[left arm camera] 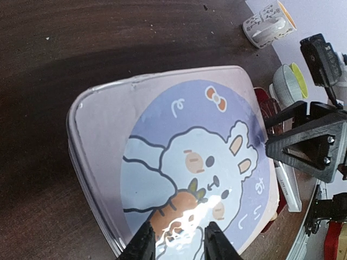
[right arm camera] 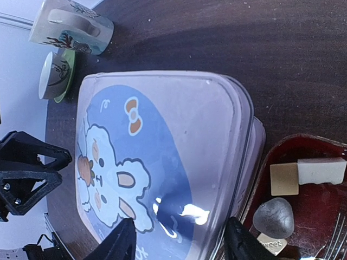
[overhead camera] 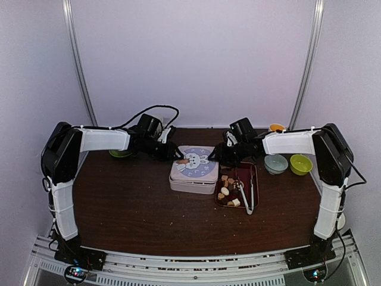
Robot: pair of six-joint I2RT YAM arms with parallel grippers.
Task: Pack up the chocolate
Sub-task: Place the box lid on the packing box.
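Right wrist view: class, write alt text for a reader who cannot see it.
A pink tin with a cartoon rabbit lid fills the frame, the open right pincer poised over it. At lower right, a dark red tray holds chocolate pieces.

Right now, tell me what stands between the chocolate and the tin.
The bunny lid covers the tin, shutting it. The chocolate lies in the red tray beside it.
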